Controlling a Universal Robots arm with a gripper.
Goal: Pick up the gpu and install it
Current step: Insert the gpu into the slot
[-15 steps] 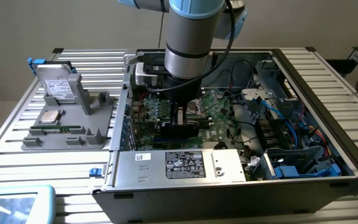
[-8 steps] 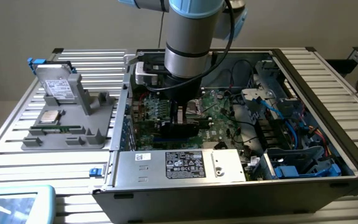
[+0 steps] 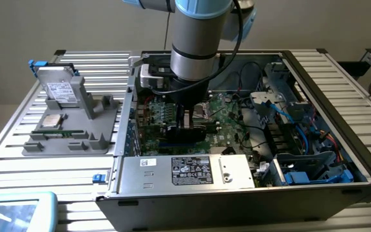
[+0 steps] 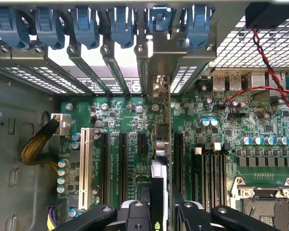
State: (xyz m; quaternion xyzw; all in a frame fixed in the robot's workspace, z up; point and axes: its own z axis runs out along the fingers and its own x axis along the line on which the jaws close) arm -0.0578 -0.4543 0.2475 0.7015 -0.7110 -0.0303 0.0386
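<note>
Plainly the jaws are clenched on the gpu (image 4: 159,173), one finger against each face of the card. It stands on edge low inside the open case (image 3: 321,67), with its silver bracket end toward the rear wall, where a row of blue clips (image 4: 121,24) sits over the slot openings. Directly beneath lies the motherboard (image 4: 111,115). The card runs parallel with the black expansion slots (image 4: 123,156), and whether its contact edge has met one of them I cannot tell. The likeliest trouble from here is misalignment. If the card sits slightly to one side of its slot, a downward push would drive the edge onto the slot wall or the small capacitors (image 4: 209,122) nearby and flex the board. A card tilted in the grip would seat at one end only. The bracket could also catch on the rear frame instead of sliding into its opening, which would twist the card between the fingers. The red and black wires (image 4: 269,53) hang near the rear corner, apart from the card, and the braided cable (image 4: 36,149) is well clear. Further out are the power supply (image 3: 192,169) and, on the desk (image 3: 11,154), a grey fixture (image 3: 102,137) carrying the hard drive (image 3: 60,92) and memory stick (image 3: 55,131).
</note>
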